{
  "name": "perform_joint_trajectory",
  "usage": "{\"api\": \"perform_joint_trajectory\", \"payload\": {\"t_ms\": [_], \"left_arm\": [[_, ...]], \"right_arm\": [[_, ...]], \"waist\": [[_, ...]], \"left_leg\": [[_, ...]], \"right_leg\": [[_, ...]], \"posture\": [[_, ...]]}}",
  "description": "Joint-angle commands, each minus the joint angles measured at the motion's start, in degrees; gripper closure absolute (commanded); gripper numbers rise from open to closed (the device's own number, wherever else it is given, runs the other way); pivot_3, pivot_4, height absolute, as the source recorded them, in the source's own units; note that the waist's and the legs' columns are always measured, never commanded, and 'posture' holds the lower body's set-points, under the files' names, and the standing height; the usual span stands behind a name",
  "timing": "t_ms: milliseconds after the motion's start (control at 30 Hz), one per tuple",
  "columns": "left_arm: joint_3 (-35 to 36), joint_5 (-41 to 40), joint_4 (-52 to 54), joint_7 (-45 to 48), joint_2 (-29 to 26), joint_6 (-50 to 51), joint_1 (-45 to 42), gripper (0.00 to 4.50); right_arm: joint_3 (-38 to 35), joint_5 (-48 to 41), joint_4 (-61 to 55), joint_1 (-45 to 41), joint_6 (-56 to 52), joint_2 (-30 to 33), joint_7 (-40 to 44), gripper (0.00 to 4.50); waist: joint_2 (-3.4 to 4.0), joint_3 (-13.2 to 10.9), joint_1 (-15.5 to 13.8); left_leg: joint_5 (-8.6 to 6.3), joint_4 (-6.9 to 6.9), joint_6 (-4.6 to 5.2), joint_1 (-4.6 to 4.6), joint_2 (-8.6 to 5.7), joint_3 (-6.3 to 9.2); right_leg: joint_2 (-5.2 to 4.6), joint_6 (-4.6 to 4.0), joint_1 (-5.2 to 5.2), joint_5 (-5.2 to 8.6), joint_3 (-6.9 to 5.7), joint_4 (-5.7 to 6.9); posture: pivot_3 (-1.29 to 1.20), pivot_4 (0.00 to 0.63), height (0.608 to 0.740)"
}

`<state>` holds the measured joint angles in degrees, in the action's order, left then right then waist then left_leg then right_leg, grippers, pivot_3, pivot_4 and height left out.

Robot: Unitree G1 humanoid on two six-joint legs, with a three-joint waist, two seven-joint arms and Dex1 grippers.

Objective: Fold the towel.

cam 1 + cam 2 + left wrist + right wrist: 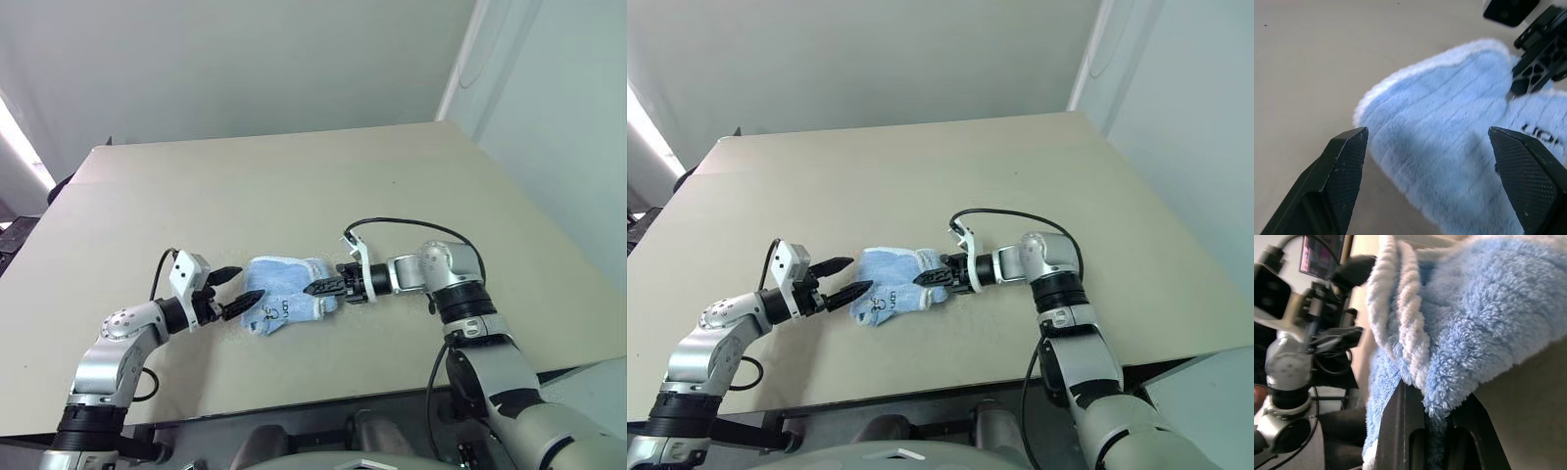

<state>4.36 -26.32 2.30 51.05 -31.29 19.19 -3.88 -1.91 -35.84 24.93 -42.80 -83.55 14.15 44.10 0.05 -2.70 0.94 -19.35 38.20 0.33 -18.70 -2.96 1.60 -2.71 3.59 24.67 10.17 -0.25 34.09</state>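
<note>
One small light-blue terry cloth towel (286, 295) with white edging, folded into small rough rectangle, near front-middle of beige tabletop (294, 186). Dark lettering on its front fold faces up. White edge layers stacked along right side. Right gripper (315, 288) comes in from right, fingers pressed together, pinching towel's right edge between them. Left gripper (237, 287) at towel's left edge, fingers (1347, 166) spread wide, straddling cloth, not pinching. Wide bare table behind and to both sides; front table edge close.

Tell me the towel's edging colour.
White, on the light-blue towel; right wrist view shows it best.
</note>
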Motion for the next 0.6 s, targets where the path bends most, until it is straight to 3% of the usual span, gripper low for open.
{"api": "perform_joint_trajectory", "payload": {"t_ms": [33, 333, 600], "left_arm": [[1.58, -0.40, -0.04, 0.37, -0.35, -1.03, -1.53, 0.33], [2.39, -0.52, -3.88, 1.81, -0.70, -0.78, -5.09, 0.33], [1.80, -0.24, -5.79, 2.56, -0.37, -0.99, -7.25, 0.33]], "right_arm": [[-6.42, -2.91, -3.15, -2.65, -0.79, 3.66, 0.00, 4.49], [-16.54, 0.30, 8.21, -7.89, 7.31, 17.28, -3.18, 4.49], [-18.85, 9.33, 29.97, -8.83, 28.00, 15.95, -15.96, 4.49]], "waist": [[0.01, 0.00, -0.13], [-0.02, -0.03, -0.15], [-0.05, -0.04, 0.27]], "left_leg": [[0.00, 0.00, 0.00, 0.00, 0.00, 0.00], [-0.01, -0.01, 0.03, -0.06, -0.02, -0.03], [0.00, -0.02, 0.05, 0.06, 0.01, -0.11]], "right_leg": [[0.00, 0.00, 0.00, 0.00, 0.00, -0.01], [0.09, 0.04, 0.00, 0.03, -0.02, -0.08], [0.14, 0.10, -0.10, 0.06, 0.04, -0.06]], "posture": [[0.00, 0.000, 0.740], [0.00, 0.000, 0.740], [0.00, 0.000, 0.740]]}}
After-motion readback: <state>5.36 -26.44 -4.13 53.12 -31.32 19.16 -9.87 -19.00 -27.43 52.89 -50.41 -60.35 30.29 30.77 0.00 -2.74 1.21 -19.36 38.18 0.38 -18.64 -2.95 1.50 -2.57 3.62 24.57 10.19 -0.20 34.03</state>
